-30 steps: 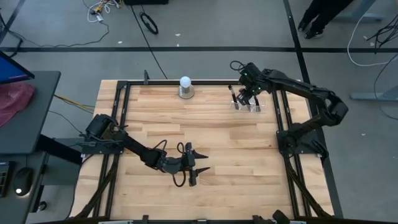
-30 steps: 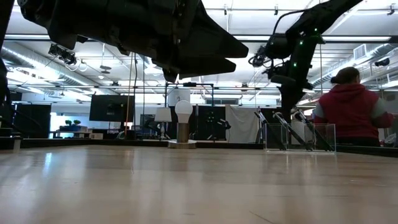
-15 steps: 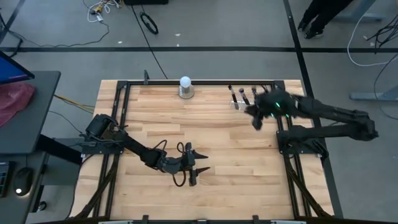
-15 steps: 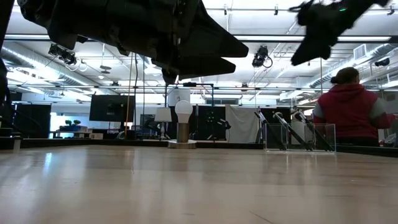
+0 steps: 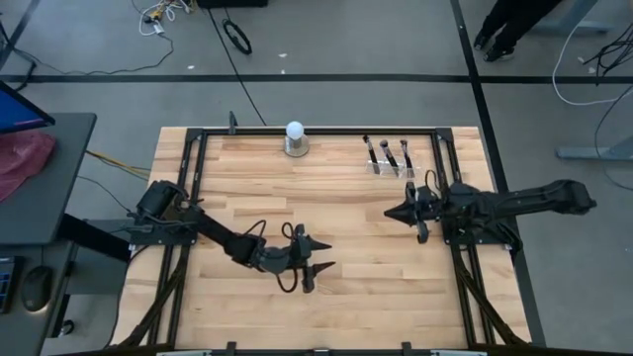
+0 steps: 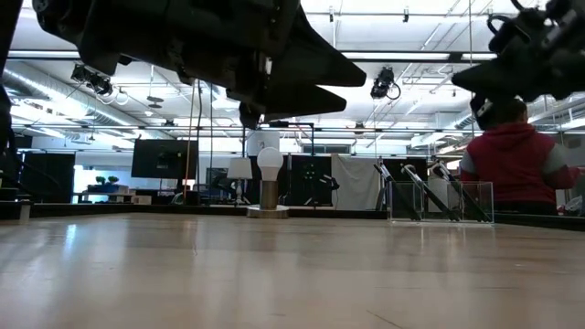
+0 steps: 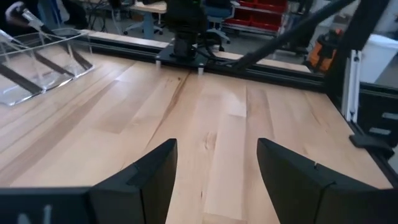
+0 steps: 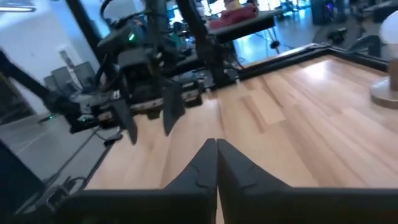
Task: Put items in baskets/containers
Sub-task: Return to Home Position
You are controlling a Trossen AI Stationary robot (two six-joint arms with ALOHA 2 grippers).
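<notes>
Over at the far right of the table (image 5: pixel 297 203), the clear holder (image 5: pixel 396 171) stands with dark brushes (image 5: pixel 387 150) leaning in it. The right gripper (image 5: pixel 392 212) hovers nearer, just right of centre, fingers clenched together on nothing. The left gripper (image 5: pixel 326 255) waits near the middle, fingers spread, empty. A white ball lamp (image 5: pixel 295 130) sits at the far edge.

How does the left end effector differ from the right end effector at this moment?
The left end effector is open, with a wide gap; the right end effector is shut, with no gap. The left one hangs near the middle of the table; the right one is near its right edge. Both are dark and hold nothing.
</notes>
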